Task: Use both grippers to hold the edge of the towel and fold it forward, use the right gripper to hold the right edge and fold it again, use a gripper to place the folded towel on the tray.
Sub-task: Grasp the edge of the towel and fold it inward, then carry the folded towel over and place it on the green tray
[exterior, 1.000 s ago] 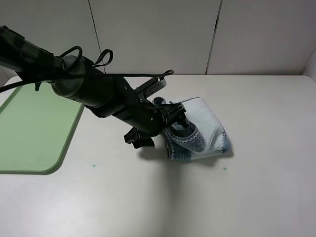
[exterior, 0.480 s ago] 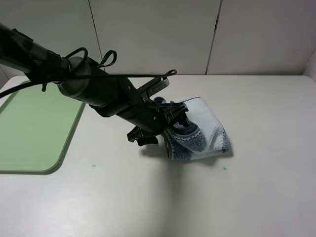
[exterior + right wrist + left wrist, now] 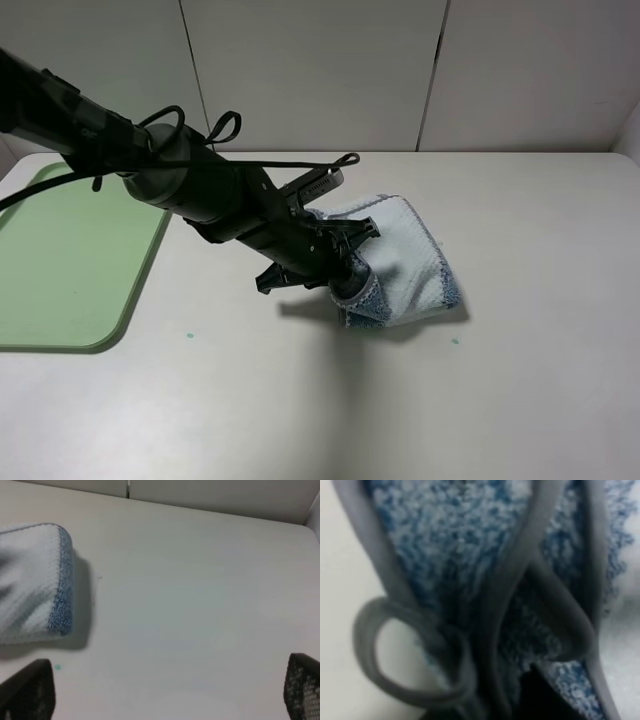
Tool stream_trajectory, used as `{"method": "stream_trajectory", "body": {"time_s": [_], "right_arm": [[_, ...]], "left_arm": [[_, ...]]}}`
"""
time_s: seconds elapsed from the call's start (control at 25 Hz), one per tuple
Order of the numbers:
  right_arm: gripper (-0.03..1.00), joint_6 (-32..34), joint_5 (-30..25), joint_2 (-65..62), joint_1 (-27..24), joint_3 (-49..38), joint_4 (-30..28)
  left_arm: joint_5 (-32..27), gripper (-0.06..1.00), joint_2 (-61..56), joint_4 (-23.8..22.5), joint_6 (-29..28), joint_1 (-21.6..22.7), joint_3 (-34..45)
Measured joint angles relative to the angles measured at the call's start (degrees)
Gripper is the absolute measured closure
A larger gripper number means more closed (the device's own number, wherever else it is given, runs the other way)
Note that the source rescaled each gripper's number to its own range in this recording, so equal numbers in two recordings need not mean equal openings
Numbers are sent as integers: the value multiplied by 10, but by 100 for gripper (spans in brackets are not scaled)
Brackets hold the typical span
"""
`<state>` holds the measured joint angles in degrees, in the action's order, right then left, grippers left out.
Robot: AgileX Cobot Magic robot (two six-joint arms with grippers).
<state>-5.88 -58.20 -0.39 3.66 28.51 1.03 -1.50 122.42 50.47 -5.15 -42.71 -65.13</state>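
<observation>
Left tool (image 3: 350,268) pinching the folded towel (image 3: 405,265) at its hem, right tool spread — thin bite could slip, folds spilling before the tray (image 3: 60,265).

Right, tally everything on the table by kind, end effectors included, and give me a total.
Towel: 1
Tray: 1
End effectors: 2, the left shut on the towel, the right open over bare table
Total: 4
</observation>
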Motion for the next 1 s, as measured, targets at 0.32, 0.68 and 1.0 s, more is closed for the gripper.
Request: {"method": "stream_trajectory", "body": {"time_s": [0.32, 0.68, 1.0], "right_arm": [[-3, 0, 0, 0, 0, 0, 0], [-3, 0, 0, 0, 0, 0, 0], [-3, 0, 0, 0, 0, 0, 0]], "left_arm": [[-3, 87, 0, 0, 0, 0, 0], [-20, 87, -1, -37, 0, 10, -1], [-60, 87, -7, -115, 0, 50, -1]]}}
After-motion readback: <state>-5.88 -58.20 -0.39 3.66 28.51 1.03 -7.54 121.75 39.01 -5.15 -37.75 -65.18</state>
